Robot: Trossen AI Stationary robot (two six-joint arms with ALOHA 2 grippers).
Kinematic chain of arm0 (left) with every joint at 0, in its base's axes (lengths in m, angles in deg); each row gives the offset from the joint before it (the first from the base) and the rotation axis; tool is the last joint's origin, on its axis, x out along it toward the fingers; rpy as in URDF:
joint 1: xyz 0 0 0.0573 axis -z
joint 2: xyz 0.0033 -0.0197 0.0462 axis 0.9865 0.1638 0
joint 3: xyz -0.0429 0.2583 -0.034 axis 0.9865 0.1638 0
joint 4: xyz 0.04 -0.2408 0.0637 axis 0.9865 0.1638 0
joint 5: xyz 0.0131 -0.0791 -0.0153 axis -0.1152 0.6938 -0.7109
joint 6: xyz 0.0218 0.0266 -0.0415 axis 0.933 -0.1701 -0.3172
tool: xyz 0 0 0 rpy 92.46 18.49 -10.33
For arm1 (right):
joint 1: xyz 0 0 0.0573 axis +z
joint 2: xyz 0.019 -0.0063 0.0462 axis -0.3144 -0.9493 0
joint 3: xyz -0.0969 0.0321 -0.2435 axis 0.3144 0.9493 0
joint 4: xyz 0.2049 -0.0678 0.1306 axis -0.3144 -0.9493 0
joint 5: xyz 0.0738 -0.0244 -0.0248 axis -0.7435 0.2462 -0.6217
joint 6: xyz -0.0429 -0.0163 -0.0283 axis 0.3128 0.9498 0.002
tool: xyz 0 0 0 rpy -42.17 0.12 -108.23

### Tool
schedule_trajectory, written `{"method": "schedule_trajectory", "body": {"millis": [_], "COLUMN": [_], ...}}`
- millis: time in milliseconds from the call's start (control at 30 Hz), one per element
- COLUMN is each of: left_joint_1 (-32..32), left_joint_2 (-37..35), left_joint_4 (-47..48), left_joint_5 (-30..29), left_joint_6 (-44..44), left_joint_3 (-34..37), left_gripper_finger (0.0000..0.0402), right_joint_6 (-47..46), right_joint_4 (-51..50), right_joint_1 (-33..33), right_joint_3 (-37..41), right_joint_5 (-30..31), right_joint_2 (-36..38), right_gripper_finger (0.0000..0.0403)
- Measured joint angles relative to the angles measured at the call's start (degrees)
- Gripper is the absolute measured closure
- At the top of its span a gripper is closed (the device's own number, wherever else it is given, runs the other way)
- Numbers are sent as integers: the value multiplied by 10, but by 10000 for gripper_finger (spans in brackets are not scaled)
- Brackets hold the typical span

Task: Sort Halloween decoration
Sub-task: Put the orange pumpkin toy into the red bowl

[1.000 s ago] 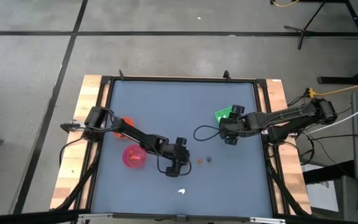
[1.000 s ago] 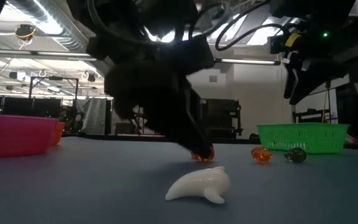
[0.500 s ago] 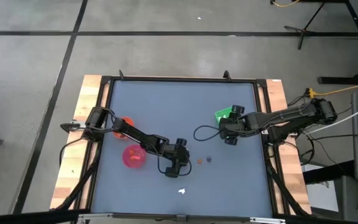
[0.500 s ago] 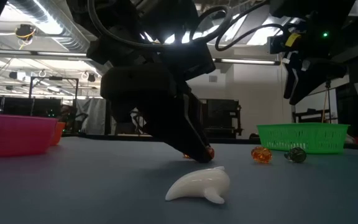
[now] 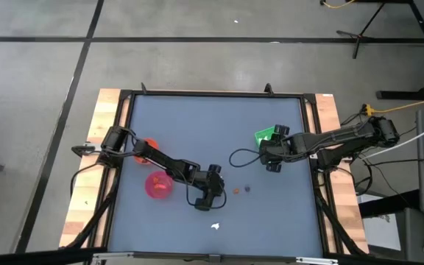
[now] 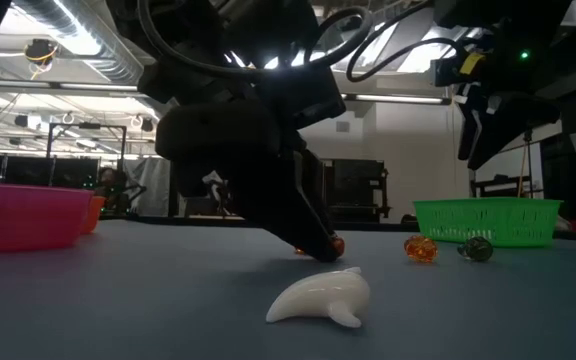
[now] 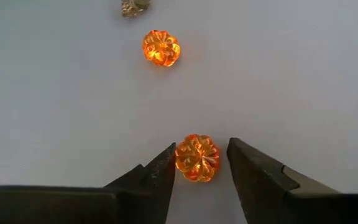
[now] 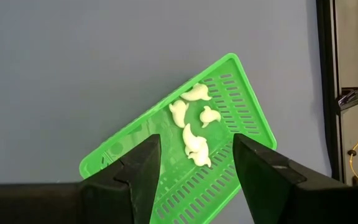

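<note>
Sorting part done: five white pieces [image 8: 194, 124] lie in the green tray [image 8: 241, 168]. Left end effector [image 7: 201, 163], jaws spread, straddles an orange piece [image 7: 197, 157] on the bench [image 5: 197, 125], not yet pinched. Right end effector [image 8: 194, 163] hangs spread over the tray. Another orange piece [image 7: 161, 48], one dark piece [image 6: 475, 248] and one white piece [image 6: 320, 297] remain loose.

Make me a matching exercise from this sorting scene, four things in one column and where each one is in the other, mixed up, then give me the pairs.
Column one:
1. orange pumpkin bead
2. white ghost pieces
3. right gripper
4. lone white ghost piece

Column two:
A. lying in the green tray
B. on the table near its front edge, clear of both arms
C. between the left gripper's fingers
D. hovering open above the green tray

Pairs: 1-C, 2-A, 3-D, 4-B
</note>
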Motion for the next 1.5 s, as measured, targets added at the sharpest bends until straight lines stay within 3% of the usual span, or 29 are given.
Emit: {"method": "schedule_trajectory", "body": {"millis": [700,1500], "left_joint_1": [0,0], "left_joint_2": [0,0], "left_joint_4": [0,0], "left_joint_5": [-4,-4], "left_joint_6": [0,-4], "left_joint_3": [0,1], "left_gripper_finger": [329,334], "right_joint_6": [0,0], "right_joint_4": [2,2], "right_joint_1": [0,0], "right_joint_3": [0,0], "right_joint_5": [0,0], "right_joint_2": [0,0], "right_gripper_finger": [203,203]}}
